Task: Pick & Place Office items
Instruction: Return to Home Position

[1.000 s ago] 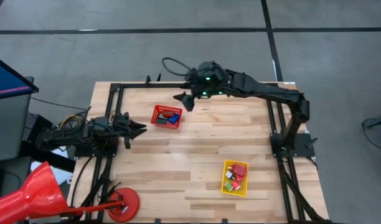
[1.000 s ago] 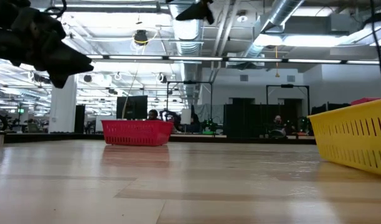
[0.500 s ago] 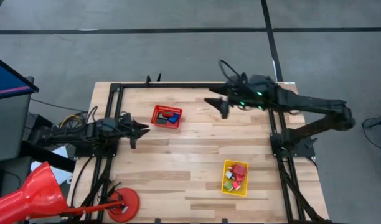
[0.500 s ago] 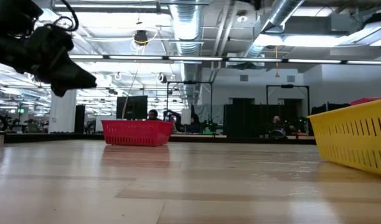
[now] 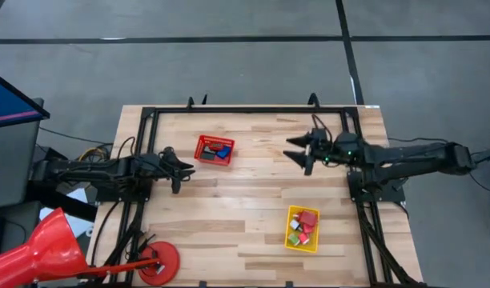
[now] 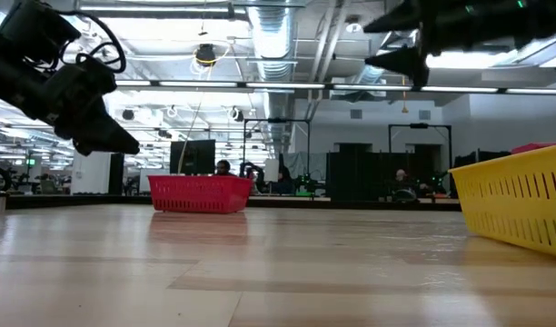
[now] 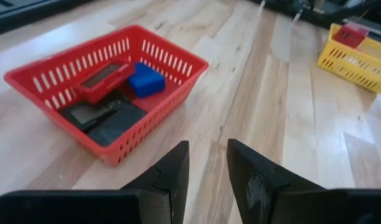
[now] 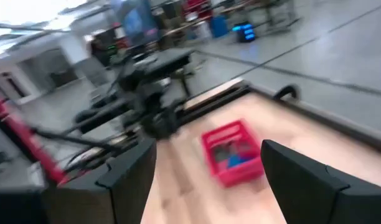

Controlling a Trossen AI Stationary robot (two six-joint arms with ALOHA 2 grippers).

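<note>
Hovering above the table [image 5: 253, 200] — right claw [image 5: 296, 154] wide and empty, left claw [image 5: 182, 169] narrowly parted, empty.

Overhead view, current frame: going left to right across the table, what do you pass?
left tool → red basket → right tool
</note>
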